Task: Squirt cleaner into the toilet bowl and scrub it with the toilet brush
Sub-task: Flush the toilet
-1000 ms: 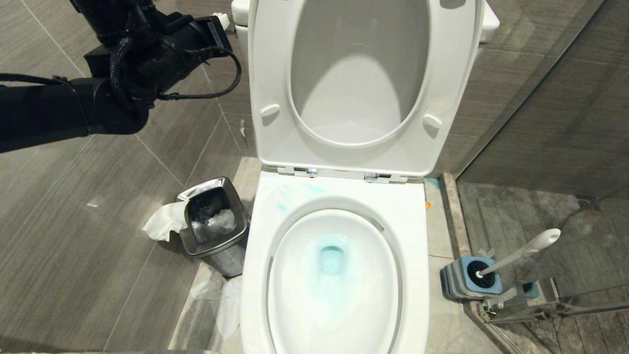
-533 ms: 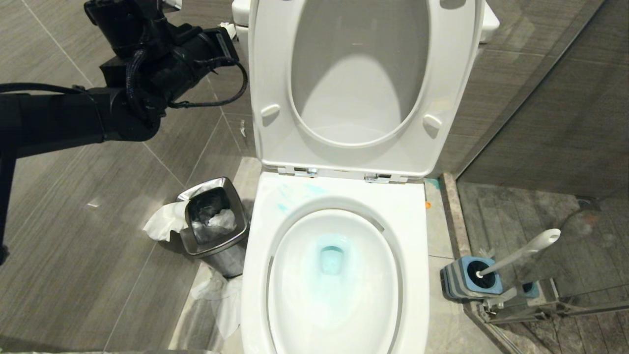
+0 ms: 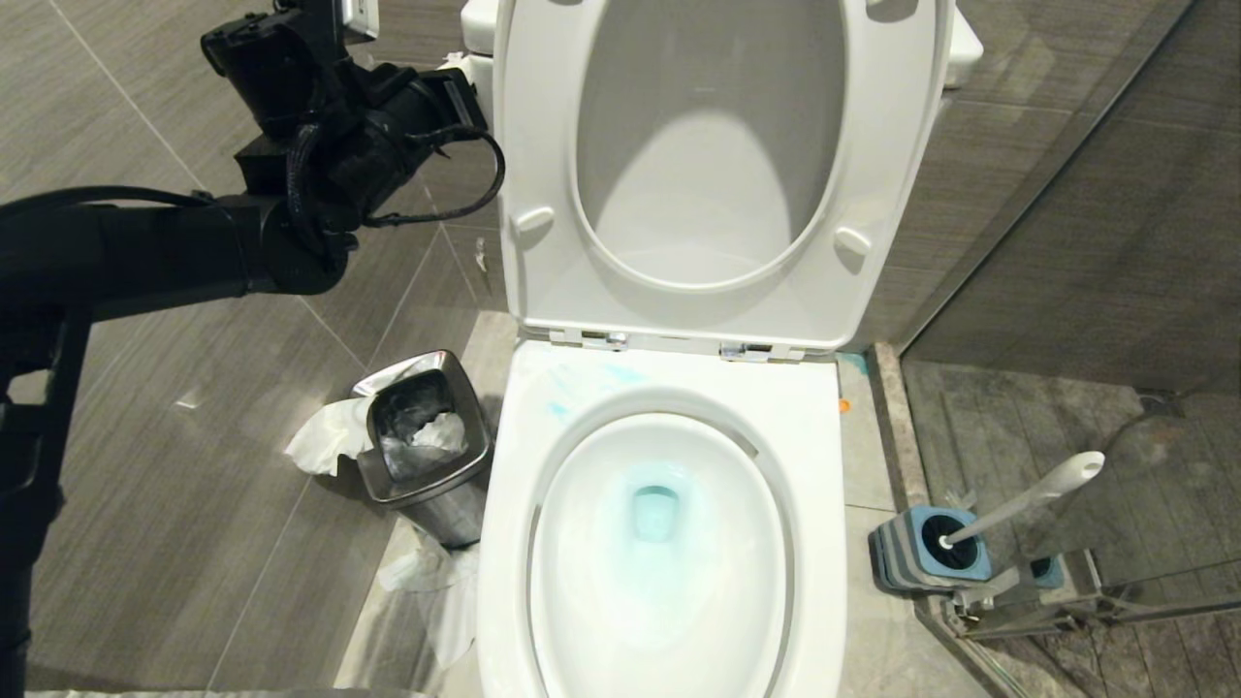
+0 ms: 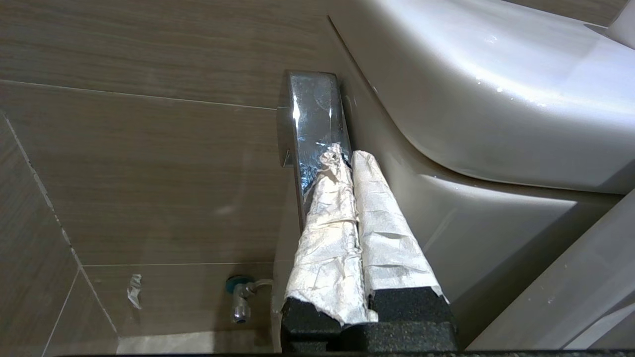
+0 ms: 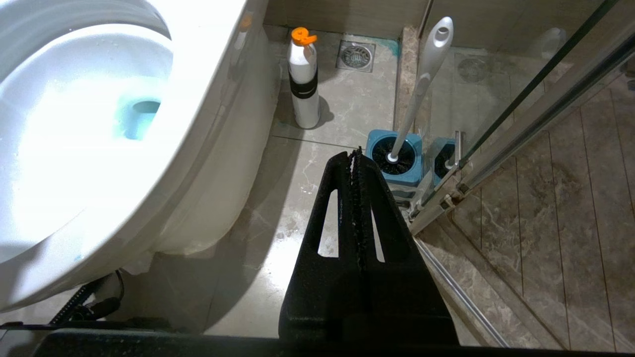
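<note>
A: The toilet bowl (image 3: pixel 659 562) is seen nearest, seat raised for access, its water tinted turquoise by the cleaner (image 3: pixel 655 512).

B: The toilet brush (image 3: pixel 1018 506) is left upright in its holder (image 3: pixel 926 553) beside the bowl; the right hand (image 5: pixel 356 158) is parked near it, clenched, empty.

A: Farther off, the left hand (image 4: pixel 347 161), clenched on nothing, is pressed to the chrome flush lever (image 4: pixel 313 119), seemingly for flushing.

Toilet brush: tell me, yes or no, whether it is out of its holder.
No. The toilet brush stands head-down in its blue-topped holder beside the toilet bowl.
</note>
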Tool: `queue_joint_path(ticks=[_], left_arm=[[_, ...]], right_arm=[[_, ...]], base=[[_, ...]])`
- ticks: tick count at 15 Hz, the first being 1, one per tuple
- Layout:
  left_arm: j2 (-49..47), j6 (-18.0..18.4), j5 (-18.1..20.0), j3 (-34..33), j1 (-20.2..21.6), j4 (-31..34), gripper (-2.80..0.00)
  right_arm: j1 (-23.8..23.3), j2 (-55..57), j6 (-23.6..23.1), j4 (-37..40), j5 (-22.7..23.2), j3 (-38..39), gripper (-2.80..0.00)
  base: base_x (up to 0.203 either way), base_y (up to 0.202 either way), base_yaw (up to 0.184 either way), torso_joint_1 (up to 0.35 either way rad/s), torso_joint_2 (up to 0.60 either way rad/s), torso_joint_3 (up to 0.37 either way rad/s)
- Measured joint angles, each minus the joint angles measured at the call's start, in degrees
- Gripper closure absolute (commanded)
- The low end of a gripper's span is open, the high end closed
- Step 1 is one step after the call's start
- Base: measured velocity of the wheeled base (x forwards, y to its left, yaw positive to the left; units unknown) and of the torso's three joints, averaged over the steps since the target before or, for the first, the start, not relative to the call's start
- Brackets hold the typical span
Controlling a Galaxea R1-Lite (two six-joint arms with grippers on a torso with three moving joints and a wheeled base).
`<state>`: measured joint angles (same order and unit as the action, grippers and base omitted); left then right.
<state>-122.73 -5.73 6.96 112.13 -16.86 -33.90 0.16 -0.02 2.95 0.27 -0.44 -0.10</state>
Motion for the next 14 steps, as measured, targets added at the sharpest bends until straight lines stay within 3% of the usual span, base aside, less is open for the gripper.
queue_joint_path(ticks=[14], left_arm=[[-2.1,0.4,-1.3,-0.1,0.0,1.1,0.0]], right_arm=[[0.0,0.0,0.0,0.0,0.0,0.0,0.0]], base=[[0.0,0.0,0.0,0.0,0.0,0.0]])
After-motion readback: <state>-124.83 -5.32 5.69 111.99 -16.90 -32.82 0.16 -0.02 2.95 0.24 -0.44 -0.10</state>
